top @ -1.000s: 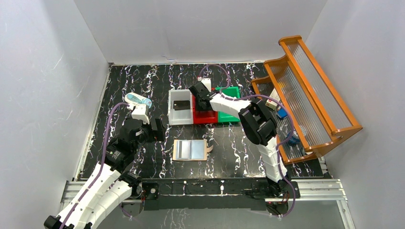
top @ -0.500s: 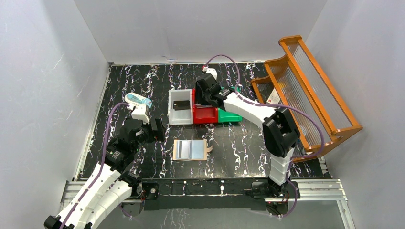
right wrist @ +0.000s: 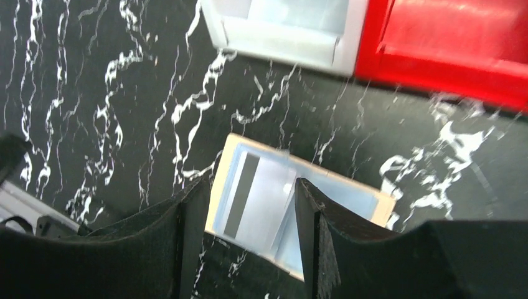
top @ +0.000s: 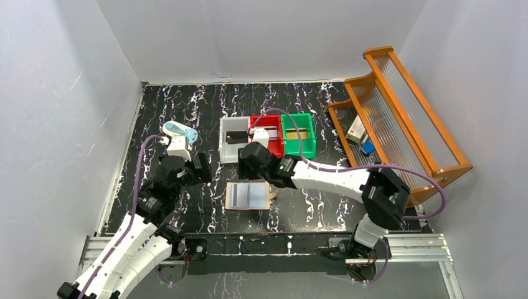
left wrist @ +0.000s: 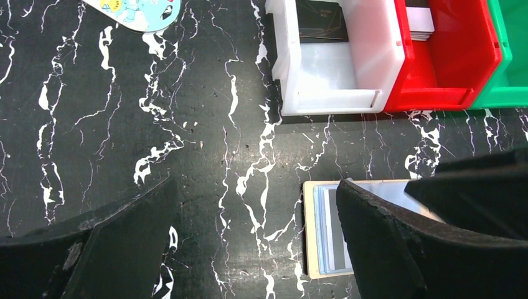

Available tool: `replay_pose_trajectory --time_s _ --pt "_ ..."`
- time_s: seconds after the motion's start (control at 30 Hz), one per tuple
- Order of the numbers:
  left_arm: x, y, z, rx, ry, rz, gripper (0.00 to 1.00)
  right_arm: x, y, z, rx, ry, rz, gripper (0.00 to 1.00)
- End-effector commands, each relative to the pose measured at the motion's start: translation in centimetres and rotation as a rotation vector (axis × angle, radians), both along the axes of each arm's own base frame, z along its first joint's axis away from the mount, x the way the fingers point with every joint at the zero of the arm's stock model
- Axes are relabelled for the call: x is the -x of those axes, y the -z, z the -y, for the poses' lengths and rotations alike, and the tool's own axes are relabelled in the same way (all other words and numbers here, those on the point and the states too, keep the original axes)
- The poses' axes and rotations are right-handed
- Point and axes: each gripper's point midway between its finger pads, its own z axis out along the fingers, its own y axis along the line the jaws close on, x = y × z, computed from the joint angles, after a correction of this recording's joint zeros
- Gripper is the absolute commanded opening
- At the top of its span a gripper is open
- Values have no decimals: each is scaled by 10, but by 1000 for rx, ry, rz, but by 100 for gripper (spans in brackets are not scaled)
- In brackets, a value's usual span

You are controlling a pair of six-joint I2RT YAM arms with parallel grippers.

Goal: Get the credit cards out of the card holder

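Observation:
The card holder (top: 260, 197) lies open and flat on the black marble table, tan rim round pale blue pockets. A silvery-grey credit card (right wrist: 264, 196) with a dark stripe sits in its left pocket. My right gripper (right wrist: 252, 187) hovers open just above that pocket, nothing between its fingers. My left gripper (left wrist: 255, 249) stands wide open over bare table left of the card holder (left wrist: 320, 230), its right finger (left wrist: 398, 243) covering part of it. A black card (left wrist: 320, 18) lies in the white bin (left wrist: 324, 75), a silvery one (left wrist: 420, 25) in the red bin (left wrist: 448, 75).
A green bin (top: 297, 134) holding a gold card adjoins the red bin (top: 274, 142). An orange wooden rack (top: 398, 118) with small boxes fills the right side. A blue-and-white packet (top: 180, 130) lies at the left, beyond my left arm.
My right arm has swung back from over the red bin to above the card holder, its jaws opening wider. A silvery card now shows in the red bin. The left arm has barely moved.

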Motion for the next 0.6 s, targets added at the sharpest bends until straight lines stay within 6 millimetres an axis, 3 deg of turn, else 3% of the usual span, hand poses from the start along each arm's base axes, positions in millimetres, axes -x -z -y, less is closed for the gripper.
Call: replay_pose_trajectory --time_s 0.0,0.17,0.33,0.57 --pt "-1 -3 -8 -8 -46 12 98 16 -5 -15 -166 60 -44 61" --pt "-2 -2 -8 -11 -49 8 98 41 29 -26 -203 48 -137 61" --pt "-2 -1 -5 -7 -34 4 98 52 61 -28 -155 17 -205 58" --pt "2 -3 13 20 76 -8 98 61 72 -29 -203 -23 -222 52"
